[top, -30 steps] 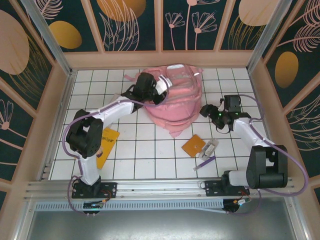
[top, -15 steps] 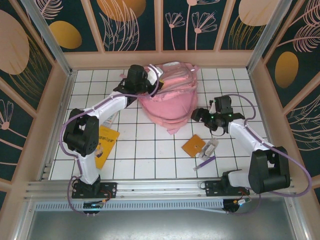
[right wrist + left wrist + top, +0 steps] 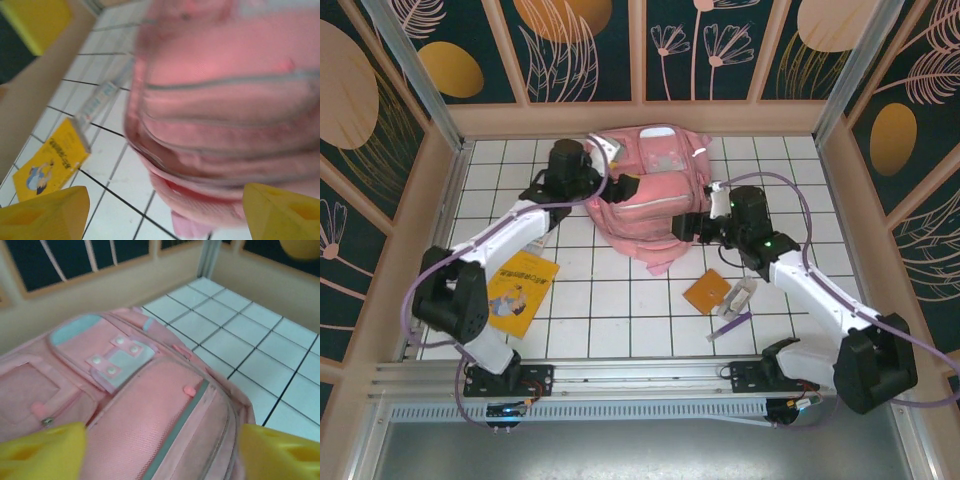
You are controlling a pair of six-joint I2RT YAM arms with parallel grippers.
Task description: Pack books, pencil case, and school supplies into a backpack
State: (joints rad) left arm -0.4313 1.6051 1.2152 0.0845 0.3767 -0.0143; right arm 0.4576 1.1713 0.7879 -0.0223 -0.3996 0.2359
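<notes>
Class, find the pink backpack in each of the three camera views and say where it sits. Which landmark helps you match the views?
Top external: the backpack lies at the back centre of the table.
Left wrist: the backpack covers the lower left and middle, front pockets facing the camera.
Right wrist: the backpack is blurred, across the upper right.
Shared landmark: the white gridded table beside it.

The pink backpack (image 3: 125, 405) lay front-up, spreading from centre toward 9 o'clock. Above it the left gripper (image 3: 162, 457) gaped wide, its yellow fingertips (image 3: 42, 450) at 7 and 5 o'clock. The white tiled surface (image 3: 260, 355) stretched toward 2 o'clock.
</notes>
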